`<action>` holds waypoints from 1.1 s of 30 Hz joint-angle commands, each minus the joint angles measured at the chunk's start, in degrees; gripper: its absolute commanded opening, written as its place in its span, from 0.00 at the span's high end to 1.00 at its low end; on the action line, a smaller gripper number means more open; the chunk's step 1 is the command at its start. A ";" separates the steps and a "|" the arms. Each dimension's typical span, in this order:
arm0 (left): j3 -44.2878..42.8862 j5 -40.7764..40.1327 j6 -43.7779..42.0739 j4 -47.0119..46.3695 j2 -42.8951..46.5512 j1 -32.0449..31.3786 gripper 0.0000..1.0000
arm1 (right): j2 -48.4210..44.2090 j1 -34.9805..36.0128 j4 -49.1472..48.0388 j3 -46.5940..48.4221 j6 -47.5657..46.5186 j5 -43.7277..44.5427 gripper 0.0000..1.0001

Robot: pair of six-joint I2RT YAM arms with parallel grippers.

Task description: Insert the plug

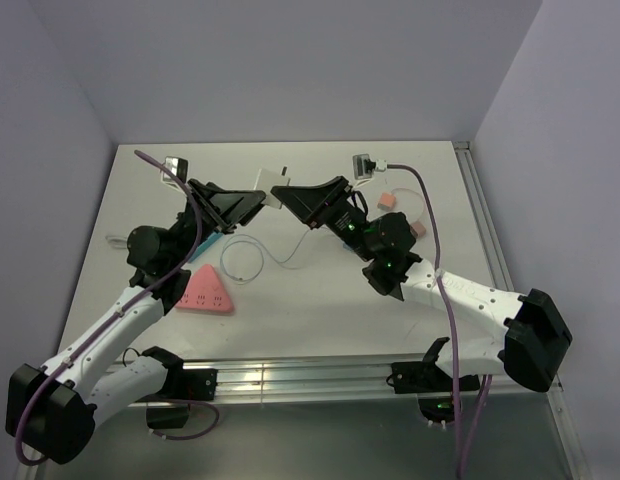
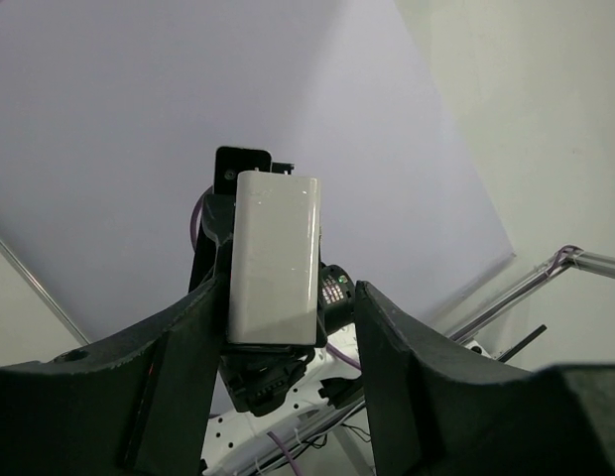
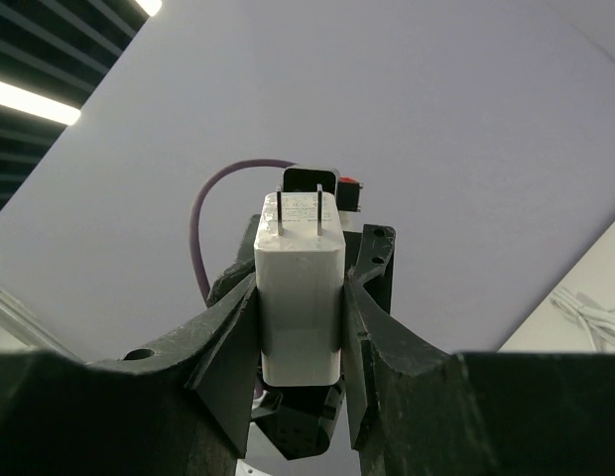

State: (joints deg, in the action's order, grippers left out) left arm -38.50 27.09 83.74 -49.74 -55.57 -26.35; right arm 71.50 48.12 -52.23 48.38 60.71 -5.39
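Pressed against the two flanks of the white plug (image 3: pixel 300 288), the right fingers (image 3: pixel 226 342) pinch it firmly. Its body sits crosswise to them and its two prongs (image 3: pixel 300 210) stick out sideways, on the wrist camera's side. The left fingers (image 2: pixel 397 347) stand spread on either side of the same plug: one seems to touch its side, while the other shows a clear gap, so they have no clamp on it.

The plug hangs in the air above the far middle of the worktop (image 1: pixel 320 310), right where the two arms meet tip to tip.

The likely socket is the pink triangular power strip (image 1: pixel 206 292), which lies flat on the worktop, nearer the bases and towards the left arm's side, well apart from the plug. As I judge it, the coming move turns on this: the prongs point out sideways from the right fingers and not down at the strip, so the plug's long axis must be tipped towards the strip's face before any descent. The left arm is the nearer one, its forearm passing just beside the strip.

A thin white cable (image 1: pixel 252 268) loops on the worktop near the strip, between it and the plug, and could snag. Small pink blocks (image 1: pixel 387 200) sit off to the right, out of the way.
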 commanded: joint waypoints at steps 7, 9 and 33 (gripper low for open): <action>-3.78 -0.72 -1.74 2.18 1.08 -0.90 0.62 | -0.49 1.80 -2.62 2.33 -2.61 2.84 1.00; -3.43 -1.51 -1.74 2.45 1.52 -0.99 0.88 | -0.58 2.33 -1.57 2.86 -3.75 2.75 1.00; -14.76 12.98 -21.95 47.53 5.47 5.69 1.00 | -3.23 -10.50 21.82 7.08 -13.07 -34.13 0.25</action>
State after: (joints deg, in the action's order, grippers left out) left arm -48.31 37.65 66.54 -7.88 -51.46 -21.15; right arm 67.13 38.15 -25.39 55.46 47.22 -27.40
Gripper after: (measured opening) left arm 0.377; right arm 0.757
